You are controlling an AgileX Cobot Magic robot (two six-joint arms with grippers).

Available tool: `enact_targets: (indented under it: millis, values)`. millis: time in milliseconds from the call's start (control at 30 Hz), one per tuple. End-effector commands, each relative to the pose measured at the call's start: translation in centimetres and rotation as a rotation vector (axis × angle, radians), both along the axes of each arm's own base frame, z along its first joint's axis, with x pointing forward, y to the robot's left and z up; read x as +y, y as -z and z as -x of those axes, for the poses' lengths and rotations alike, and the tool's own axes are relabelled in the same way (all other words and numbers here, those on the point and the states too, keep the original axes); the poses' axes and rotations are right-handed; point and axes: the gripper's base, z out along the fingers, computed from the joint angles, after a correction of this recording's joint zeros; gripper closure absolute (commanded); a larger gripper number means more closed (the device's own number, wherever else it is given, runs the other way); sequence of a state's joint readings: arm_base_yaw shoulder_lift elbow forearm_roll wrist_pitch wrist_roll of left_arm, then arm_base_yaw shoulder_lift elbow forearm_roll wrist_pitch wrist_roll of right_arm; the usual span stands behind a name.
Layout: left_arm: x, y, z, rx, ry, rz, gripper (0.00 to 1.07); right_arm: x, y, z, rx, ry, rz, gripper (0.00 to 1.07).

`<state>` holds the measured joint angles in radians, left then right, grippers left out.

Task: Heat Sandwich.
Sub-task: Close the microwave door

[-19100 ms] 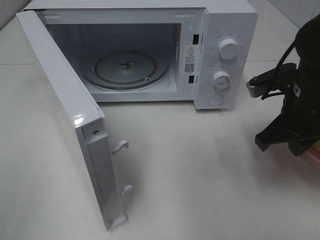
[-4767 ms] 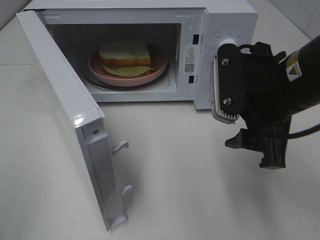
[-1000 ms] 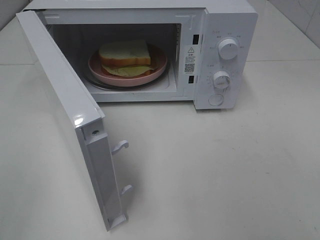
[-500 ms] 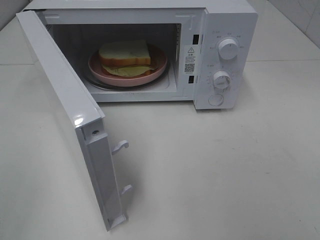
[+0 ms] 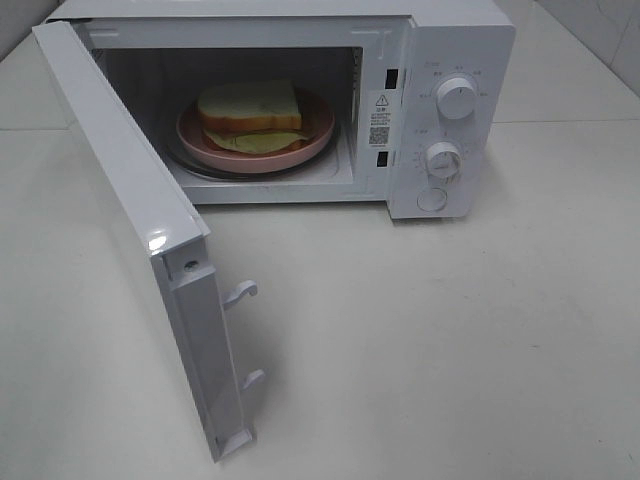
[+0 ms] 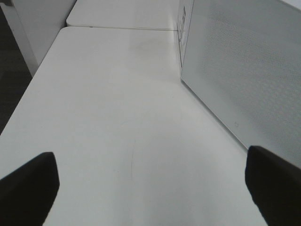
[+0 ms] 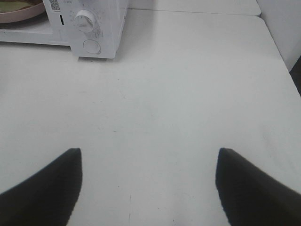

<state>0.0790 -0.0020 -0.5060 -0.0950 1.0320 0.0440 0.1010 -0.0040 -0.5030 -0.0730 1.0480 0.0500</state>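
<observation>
The sandwich (image 5: 250, 108), white bread with pale green filling, lies on a round pink plate (image 5: 195, 135) on the turntable inside the open microwave (image 5: 465, 60). Neither arm shows in the high view. In the left wrist view, my left gripper (image 6: 150, 193) is open and empty, well above the table beside the outer face of the microwave door (image 6: 244, 70). The right wrist view shows my right gripper (image 7: 148, 188) open and empty above bare table, well back from the microwave's control panel (image 7: 101, 23). An edge of the plate (image 7: 19, 14) shows there too.
The microwave door (image 5: 120, 190) stands swung out wide toward the front left, its latch hooks (image 5: 243, 291) pointing right. Two knobs (image 5: 457, 97) (image 5: 443, 158) and a round button (image 5: 432, 199) sit on the panel. The table edge (image 7: 277, 47) runs along the right.
The microwave was empty at first; it now holds the sandwich on its plate. The right arm has withdrawn from the high view. Nothing in the high view has moved in the last second.
</observation>
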Motion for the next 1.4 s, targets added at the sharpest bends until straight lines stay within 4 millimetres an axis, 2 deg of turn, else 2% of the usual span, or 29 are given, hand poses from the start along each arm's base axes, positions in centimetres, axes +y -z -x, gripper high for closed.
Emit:
enact_targets:
  millis: [33, 200, 300, 333, 367, 400, 467, 500, 533, 567, 633, 667, 700, 733, 767, 833, 867, 967, 1300, 1400]
  values:
    - [0.1, -1.4, -0.5, -0.059, -0.006, 0.012, 0.06, -0.1, -0.1, 0.3, -0.034, 0.014, -0.003, 0.31]
    - [0.2, -2.0, -2.3, -0.035, -0.011, 0.016, 0.15, -0.1, -0.1, 0.3, -0.034, 0.013, -0.001, 0.31]
    - [0.4, -2.2, -4.0, -0.004, -0.017, 0.020, 0.35, -0.1, -0.1, 0.3, -0.034, 0.013, -0.001, 0.31]
    - [0.4, -2.2, -4.0, -0.004, -0.017, 0.020, 0.35, -0.1, -0.1, 0.3, -0.034, 0.013, -0.001, 0.31]
    - [0.4, -2.3, -4.4, 0.003, -0.017, 0.018, 0.41, -0.1, -0.1, 0.3, -0.034, 0.013, -0.001, 0.31]
    - [0.5, -2.3, -5.2, 0.015, -0.019, 0.020, 0.53, -0.1, -0.1, 0.3, -0.034, 0.013, -0.001, 0.31]
    - [0.6, -2.3, -6.1, 0.032, -0.022, 0.022, 0.63, -0.1, -0.1, 0.3, -0.034, 0.013, -0.001, 0.31]
    - [0.6, -2.3, -6.1, 0.032, -0.022, 0.022, 0.63, -0.1, -0.1, 0.3, -0.034, 0.013, -0.001, 0.31]
    - [0.6, -2.3, -6.6, 0.040, -0.023, 0.023, 0.68, -0.1, -0.1, 0.3, -0.034, 0.013, -0.001, 0.31]
    - [0.7, -2.3, -7.5, 0.047, -0.027, 0.024, 0.77, -0.1, -0.1, 0.3, -0.034, 0.013, -0.001, 0.31]
    - [0.8, -2.2, -8.3, 0.065, -0.029, 0.026, 0.87, -0.1, -0.1, 0.3, -0.034, 0.013, -0.001, 0.31]
    - [0.8, -2.2, -8.3, 0.065, -0.029, 0.026, 0.87, -0.1, -0.1, 0.3, -0.034, 0.013, -0.001, 0.31]
    - [0.9, -2.1, -8.8, 0.075, -0.030, 0.027, 0.92, -0.1, -0.1, 0.3, -0.034, 0.013, -0.001, 0.31]
    - [1.0, -1.8, -9.8, 0.096, -0.033, 0.029, 1.02, -0.1, -0.1, 0.3, -0.034, 0.013, -0.001, 0.31]
    - [1.0, -1.6, -10.3, 0.105, -0.035, 0.028, 1.06, -0.1, -0.1, 0.3, -0.034, 0.013, -0.001, 0.31]
    - [1.1, -1.4, -10.7, 0.103, -0.037, 0.027, 1.06, -0.1, -0.1, 0.3, -0.034, 0.013, -0.001, 0.31]
    - [1.2, -0.6, -11.6, 0.087, -0.043, 0.025, 1.06, -0.1, -0.1, 0.3, -0.034, 0.013, -0.001, 0.31]
    - [1.4, 0.7, -12.6, 0.055, -0.053, 0.018, 1.06, -0.1, -0.1, 0.3, -0.034, 0.013, -0.001, 0.31]
    - [1.9, 4.1, -14.7, -0.140, -0.086, -0.028, 1.06, -0.1, -0.1, 0.3, -0.034, 0.013, -0.001, 0.31]
    - [2.0, 4.5, -15.1, -0.183, -0.087, -0.044, 1.06, -0.1, -0.1, 0.3, -0.034, 0.013, -0.001, 0.31]
